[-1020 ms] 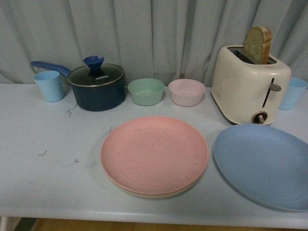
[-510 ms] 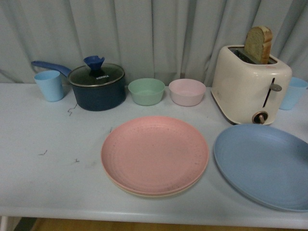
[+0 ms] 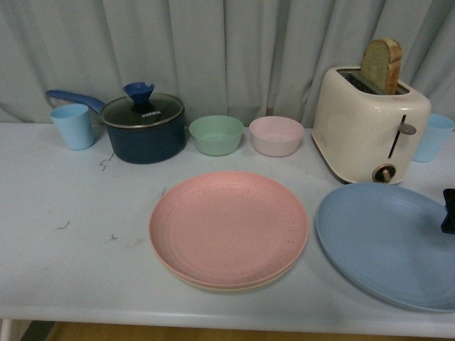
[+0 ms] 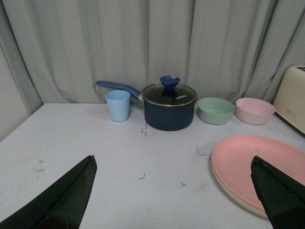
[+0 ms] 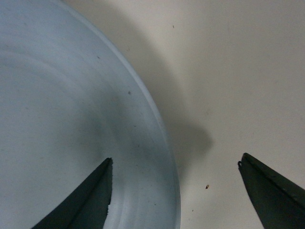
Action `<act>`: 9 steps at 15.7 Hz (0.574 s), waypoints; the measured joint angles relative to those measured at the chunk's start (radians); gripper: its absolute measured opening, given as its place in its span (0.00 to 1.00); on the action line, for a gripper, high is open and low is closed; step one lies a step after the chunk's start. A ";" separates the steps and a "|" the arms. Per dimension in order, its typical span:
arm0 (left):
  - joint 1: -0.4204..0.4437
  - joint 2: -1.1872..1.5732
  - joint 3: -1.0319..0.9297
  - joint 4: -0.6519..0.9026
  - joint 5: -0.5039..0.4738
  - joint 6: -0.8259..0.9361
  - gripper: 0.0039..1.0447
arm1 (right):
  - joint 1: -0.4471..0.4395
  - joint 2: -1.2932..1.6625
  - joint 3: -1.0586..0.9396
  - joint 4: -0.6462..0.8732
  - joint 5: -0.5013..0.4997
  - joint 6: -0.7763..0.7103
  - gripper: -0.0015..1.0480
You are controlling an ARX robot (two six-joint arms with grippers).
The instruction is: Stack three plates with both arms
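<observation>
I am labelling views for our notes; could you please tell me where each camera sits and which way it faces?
Front: on the robot's body, facing the curtain; pink plate, blue plate, toaster; right gripper's edge shows.
Left wrist: low, looking across the table at the pot; open left gripper frames it.
Right wrist: straight down on the blue plate's rim, between open fingertips.
Shared: front and left wrist both see pink plate and pot.
</observation>
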 joint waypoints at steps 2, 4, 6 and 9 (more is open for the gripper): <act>0.000 0.000 0.000 0.000 0.000 0.000 0.94 | 0.000 0.031 0.000 0.005 0.006 0.014 0.64; 0.000 0.000 0.000 0.000 0.000 0.000 0.94 | 0.000 0.033 0.003 0.016 0.021 0.016 0.42; 0.000 0.000 0.000 0.000 0.000 0.000 0.94 | -0.002 0.026 -0.011 0.035 0.014 0.017 0.21; 0.000 0.000 0.000 0.000 0.000 0.000 0.94 | -0.043 -0.070 -0.097 0.044 -0.078 0.026 0.03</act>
